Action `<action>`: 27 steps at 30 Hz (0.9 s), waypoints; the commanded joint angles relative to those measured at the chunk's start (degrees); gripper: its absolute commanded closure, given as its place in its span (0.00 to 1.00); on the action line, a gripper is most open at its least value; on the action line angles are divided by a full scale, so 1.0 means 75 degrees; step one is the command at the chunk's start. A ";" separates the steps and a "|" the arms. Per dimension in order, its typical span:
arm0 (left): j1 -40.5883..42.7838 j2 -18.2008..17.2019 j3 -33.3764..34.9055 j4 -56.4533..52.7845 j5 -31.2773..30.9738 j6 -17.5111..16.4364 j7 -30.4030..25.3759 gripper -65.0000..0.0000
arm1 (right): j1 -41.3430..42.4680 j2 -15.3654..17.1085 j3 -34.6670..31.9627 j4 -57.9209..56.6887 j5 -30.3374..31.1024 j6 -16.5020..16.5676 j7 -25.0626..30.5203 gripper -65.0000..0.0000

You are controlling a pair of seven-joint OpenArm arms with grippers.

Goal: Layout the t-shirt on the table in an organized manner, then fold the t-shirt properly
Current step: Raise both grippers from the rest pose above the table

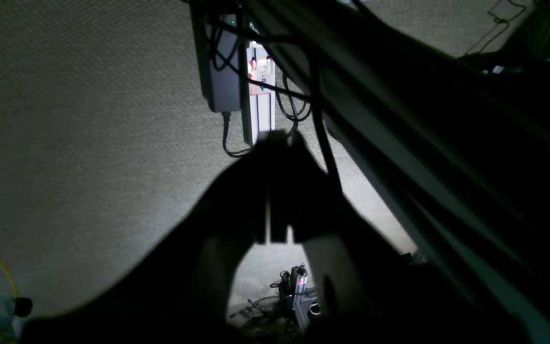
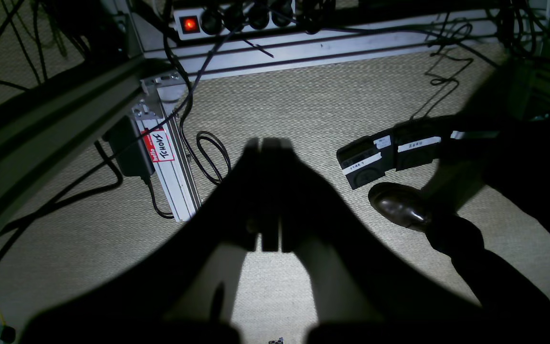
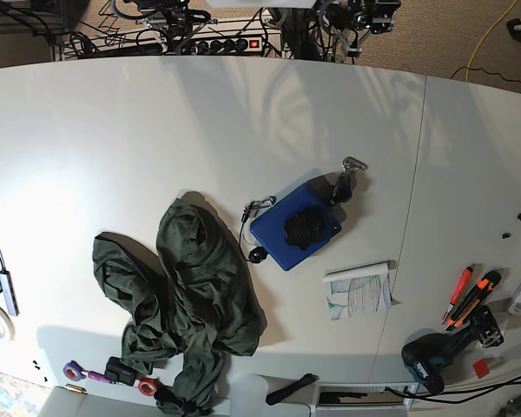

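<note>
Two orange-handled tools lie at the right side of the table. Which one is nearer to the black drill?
The longer orange-and-black tool, nearer the table's right edge, lies just above the drill; the slimmer orange tool is further left.

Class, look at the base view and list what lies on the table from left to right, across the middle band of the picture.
t-shirt → blue pouch → paper card → orange-handled tools
</note>
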 commanded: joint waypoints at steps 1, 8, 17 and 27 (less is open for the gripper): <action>0.0041 -0.0015 0.0026 0.0064 -0.0009 -0.0064 0.0023 1.00 | -0.0003 0.0041 0.0012 0.0041 -0.0003 -0.0003 0.0082 1.00; 0.0184 -0.0160 0.0026 0.0134 -0.0187 -0.0093 0.0017 1.00 | -0.0052 0.0044 0.0012 0.0248 -0.0006 -0.0003 0.0152 1.00; 0.0568 -0.0326 0.0026 0.0586 -0.0321 -0.0090 0.0000 1.00 | -0.0635 0.0044 0.0012 0.1151 -0.0006 -0.0006 0.0099 1.00; 0.1679 -0.0513 0.0026 0.1909 -0.1166 -0.0723 -0.0012 1.00 | -0.1970 0.0775 0.0012 0.2387 -0.0003 -0.0009 0.0493 1.00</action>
